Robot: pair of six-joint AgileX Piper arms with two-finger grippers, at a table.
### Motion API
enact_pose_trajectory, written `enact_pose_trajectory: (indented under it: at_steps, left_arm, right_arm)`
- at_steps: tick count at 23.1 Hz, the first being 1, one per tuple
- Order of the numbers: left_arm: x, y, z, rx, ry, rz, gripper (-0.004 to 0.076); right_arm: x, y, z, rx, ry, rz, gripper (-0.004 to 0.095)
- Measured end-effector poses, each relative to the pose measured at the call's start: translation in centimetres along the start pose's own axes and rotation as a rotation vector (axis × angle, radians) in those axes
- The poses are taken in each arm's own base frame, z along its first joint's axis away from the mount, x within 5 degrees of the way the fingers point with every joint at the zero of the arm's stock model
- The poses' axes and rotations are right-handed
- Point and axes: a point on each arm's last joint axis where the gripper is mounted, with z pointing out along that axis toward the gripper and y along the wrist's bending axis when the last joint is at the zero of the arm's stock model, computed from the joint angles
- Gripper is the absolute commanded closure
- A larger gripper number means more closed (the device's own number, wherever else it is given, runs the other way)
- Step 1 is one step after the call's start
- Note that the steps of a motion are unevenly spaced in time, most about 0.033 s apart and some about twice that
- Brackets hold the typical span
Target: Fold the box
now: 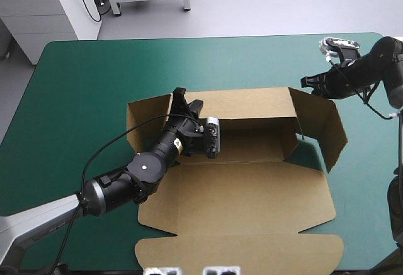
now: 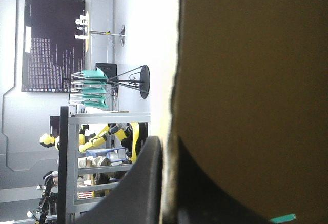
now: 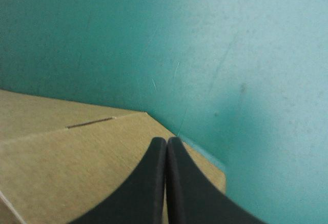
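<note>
Left pincer point(image 1: 187, 102) clamps a raised wall of the box point(image 1: 252, 193); right pincer point(image 3: 166, 143), together, hangs by its right flap.

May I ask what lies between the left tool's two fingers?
Board of the box: the left tool is shut on its edge, as the left wrist view shows.

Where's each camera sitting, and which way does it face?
High: above and behind the robot, looking down on box and teal-green cover; left pincer and right pincer show.
Left wrist: on left arm, looking out level; fingers clamp raised box wall.
Right wrist: facing down at box corner on cover; fingers shut.
Shared: all see the box.
</note>
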Motion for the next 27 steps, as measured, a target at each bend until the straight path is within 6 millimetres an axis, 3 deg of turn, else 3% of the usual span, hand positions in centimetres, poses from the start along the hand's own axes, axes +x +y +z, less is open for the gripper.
enact_pose_trajectory:
  at_steps: [6,11,15,19,22,27]
  left_arm:
    - [0.0,0.0,0.0,-0.005,0.006,-0.007,0.0732]
    - [-0.1,0.0,0.0,-0.005,0.004,-0.017,0.0732]
    - [0.0,0.0,0.0,-0.006,0.006,-0.022,0.0732]
    - [0.0,0.0,0.0,-0.006,0.006,-0.025,0.0732]
    - [0.0,0.0,0.0,-0.006,0.006,-0.025,0.0732]
    - [-0.2,0.0,0.0,0.001,-0.008,-0.023,0.0731]
  right_arm:
    - [1.1,-0.2,-0.4,0.039,0.058,-0.011,0.092]
    - [3.1,0.5,-1.7,0.043,0.065,-0.034,0.0922]
    - [6.4,0.9,-0.5,-0.01,0.027,-0.041,0.0922]
    - [11.1,2.0,0.5,-0.103,-0.179,-0.101,0.0922]
    - [12.8,2.5,0.5,-0.13,-0.259,-0.148,0.0922]
    - [14.8,2.2,2.3,-0.138,-0.296,-0.24,0.0922]
